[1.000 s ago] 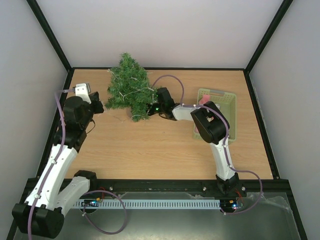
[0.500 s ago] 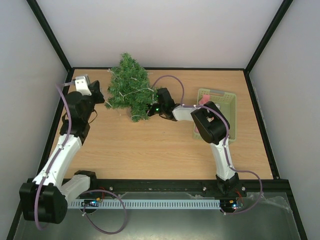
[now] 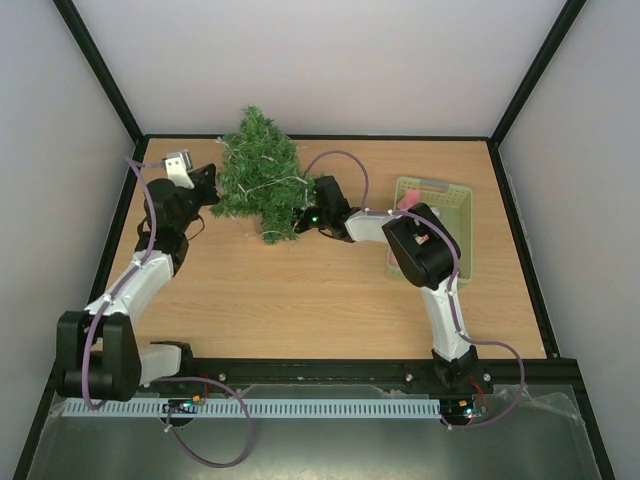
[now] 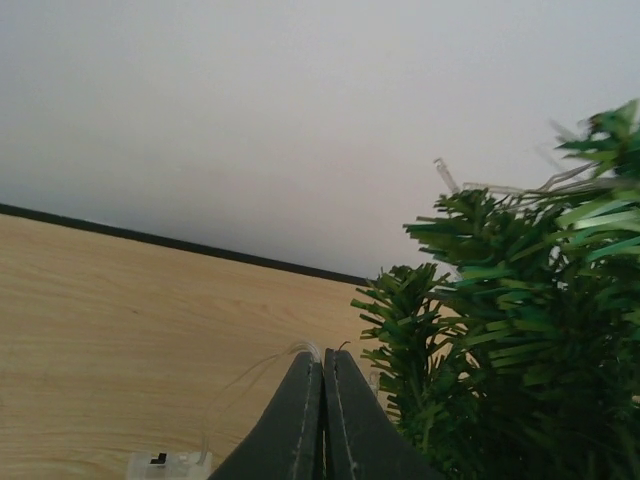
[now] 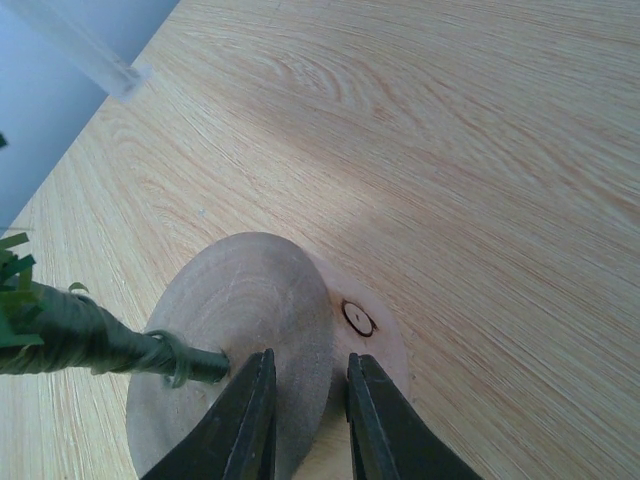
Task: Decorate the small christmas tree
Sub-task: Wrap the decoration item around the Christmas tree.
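**Left hand swings in to the tree**

The left hand (image 3: 205,185), pinched closed on a thin light wire (image 4: 262,368), has reached the small christmas tree (image 3: 258,180), tilted at the worktop's (image 3: 330,300) back. The right hand (image 5: 305,370) narrowly clamps its wooden base (image 5: 235,300), so draping can likely begin

Green basket (image 3: 435,184) on wooden table (image 3: 300,300)

Left gripper (image 4: 322,360) jaws pressed together; right gripper (image 5: 310,362) jaws clamped, narrow gap between.
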Tool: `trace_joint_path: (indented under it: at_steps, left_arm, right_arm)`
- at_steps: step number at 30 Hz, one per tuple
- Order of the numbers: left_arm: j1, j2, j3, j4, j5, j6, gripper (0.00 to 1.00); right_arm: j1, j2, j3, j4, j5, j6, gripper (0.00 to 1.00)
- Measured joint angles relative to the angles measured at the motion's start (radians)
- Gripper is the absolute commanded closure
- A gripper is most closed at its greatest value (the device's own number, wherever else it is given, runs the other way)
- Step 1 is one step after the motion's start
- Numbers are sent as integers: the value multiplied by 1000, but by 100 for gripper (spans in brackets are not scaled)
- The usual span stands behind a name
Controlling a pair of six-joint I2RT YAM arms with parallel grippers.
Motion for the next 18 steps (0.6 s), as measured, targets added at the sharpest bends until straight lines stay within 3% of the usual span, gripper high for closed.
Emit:
trace_joint_path:
  at_steps: [18]
  left_arm:
    - [49, 219, 140, 37, 304, -145, 98]
  right_arm:
    - [2, -18, -25, 5, 11, 14, 82]
